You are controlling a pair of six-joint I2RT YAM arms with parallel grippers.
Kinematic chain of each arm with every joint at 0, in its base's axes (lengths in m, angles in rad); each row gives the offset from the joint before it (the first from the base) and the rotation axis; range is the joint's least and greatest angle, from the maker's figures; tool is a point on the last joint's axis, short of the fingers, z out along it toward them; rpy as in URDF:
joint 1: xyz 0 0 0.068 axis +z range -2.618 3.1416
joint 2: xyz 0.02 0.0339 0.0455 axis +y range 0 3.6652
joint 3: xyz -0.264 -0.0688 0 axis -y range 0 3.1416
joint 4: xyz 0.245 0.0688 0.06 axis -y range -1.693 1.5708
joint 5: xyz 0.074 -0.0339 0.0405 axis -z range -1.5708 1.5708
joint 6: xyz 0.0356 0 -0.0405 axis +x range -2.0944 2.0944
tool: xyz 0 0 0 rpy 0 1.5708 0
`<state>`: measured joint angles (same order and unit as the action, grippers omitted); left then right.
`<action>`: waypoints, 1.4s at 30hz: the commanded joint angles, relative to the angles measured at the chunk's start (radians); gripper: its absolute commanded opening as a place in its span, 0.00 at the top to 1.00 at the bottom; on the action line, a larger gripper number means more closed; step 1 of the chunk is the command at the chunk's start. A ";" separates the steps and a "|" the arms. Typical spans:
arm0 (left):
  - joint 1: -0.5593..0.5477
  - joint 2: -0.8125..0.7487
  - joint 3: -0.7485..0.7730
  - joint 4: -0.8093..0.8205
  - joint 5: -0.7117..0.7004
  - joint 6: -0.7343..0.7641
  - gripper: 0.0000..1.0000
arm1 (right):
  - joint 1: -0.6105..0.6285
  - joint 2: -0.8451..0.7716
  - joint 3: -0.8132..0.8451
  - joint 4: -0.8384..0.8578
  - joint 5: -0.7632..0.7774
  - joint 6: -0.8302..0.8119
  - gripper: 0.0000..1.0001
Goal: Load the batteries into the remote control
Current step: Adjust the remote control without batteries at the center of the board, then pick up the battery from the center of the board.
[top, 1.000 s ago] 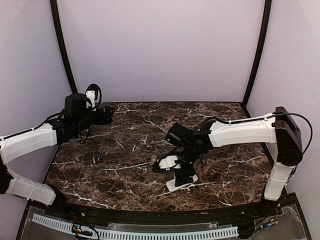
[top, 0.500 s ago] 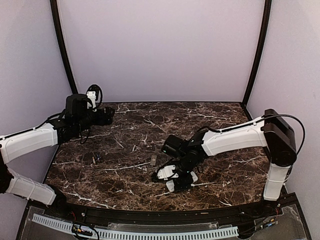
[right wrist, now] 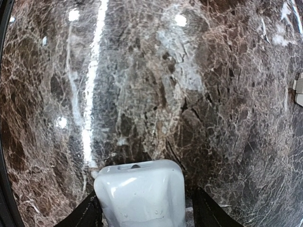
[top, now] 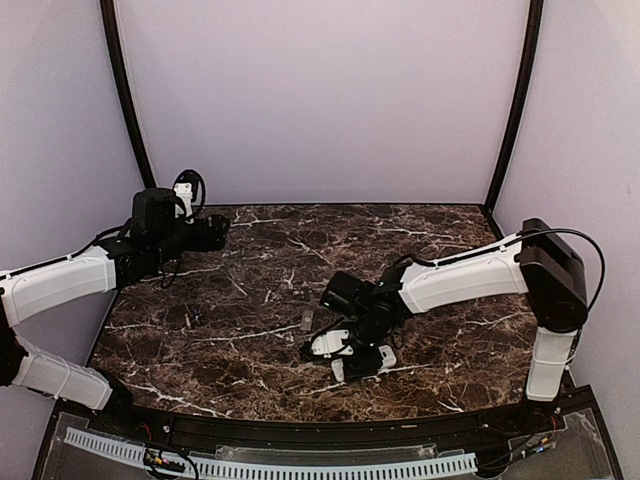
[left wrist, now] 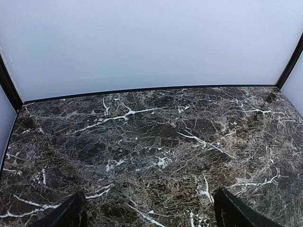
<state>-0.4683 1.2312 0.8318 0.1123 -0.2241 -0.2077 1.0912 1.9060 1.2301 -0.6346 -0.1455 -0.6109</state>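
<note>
Nearest to me, the remote control (top: 362, 362) lies on the marble table (top: 230, 350), a short way in from the near edge and a little right of centre. My right gripper (top: 358, 352) is down on top of it. On the right wrist camera the remote's white end (right wrist: 139, 194) sits between the two dark fingers (right wrist: 87, 213), one on each side. The left one looks tight against the casing and there is a thin dark gap on the other side, so I cannot tell whether the grip is actually closed.

Just beyond the remote and to its left, apart from it, a small pale piece (top: 307, 321) lies flat on the table. It is too small for me to tell what it is.

Well beyond the remote and far to its left, my left gripper (top: 212, 232) hangs over the table's back corner. Its fingertips (left wrist: 71, 213) are spread wide with only marble between them. Farthest from the remote stands the plain back wall (top: 320, 100).
</note>
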 commanded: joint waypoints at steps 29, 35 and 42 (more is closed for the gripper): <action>0.065 0.047 -0.066 -0.706 -0.136 -0.883 0.25 | -0.117 -0.188 0.157 0.101 0.248 0.572 0.27; 0.117 0.061 -0.130 -0.672 -0.106 -0.890 0.52 | -0.117 -0.212 0.086 0.105 0.217 0.589 0.31; 0.125 0.096 -0.137 -0.629 -0.100 -0.839 0.69 | -0.117 -0.243 0.021 0.139 0.211 0.590 0.32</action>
<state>-0.3504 1.3041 0.7090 -0.5278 -0.3340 -1.0691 0.9688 1.6901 1.2861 -0.5270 0.0750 -0.0425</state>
